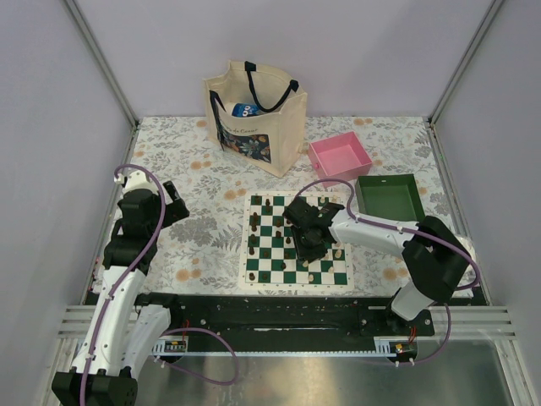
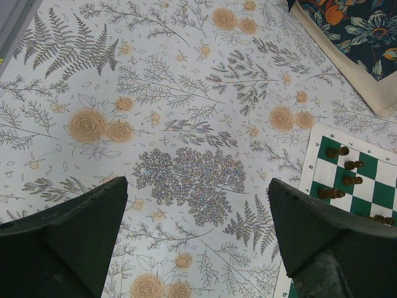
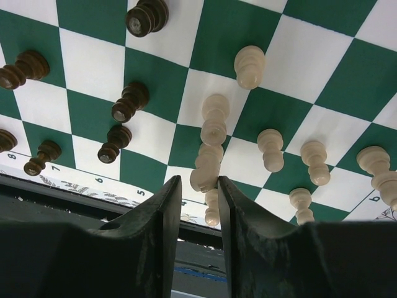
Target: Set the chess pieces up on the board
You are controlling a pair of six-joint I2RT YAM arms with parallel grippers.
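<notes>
The green-and-white board (image 1: pixel 251 277) lies at centre table. Dark pieces (image 1: pixel 254 233) stand along its left side and cream pieces (image 1: pixel 325 266) at its lower right. My right gripper (image 1: pixel 311 245) hangs low over the board's middle. In the right wrist view its fingers (image 3: pixel 198 183) stand narrowly apart, closing on a cream piece (image 3: pixel 206 169) at their tips, with other cream pieces (image 3: pixel 270 149) and dark pieces (image 3: pixel 127 102) on squares around it. My left gripper (image 1: pixel 173 203) is open and empty over the floral cloth left of the board (image 2: pixel 372 167), its fingers (image 2: pixel 195 205) wide apart.
A cream tote bag (image 1: pixel 254 118) stands at the back. A pink tray (image 1: pixel 340 158) and a green tray (image 1: pixel 389 197) sit to the back right of the board. The bag's corner (image 2: pixel 360 56) shows in the left wrist view.
</notes>
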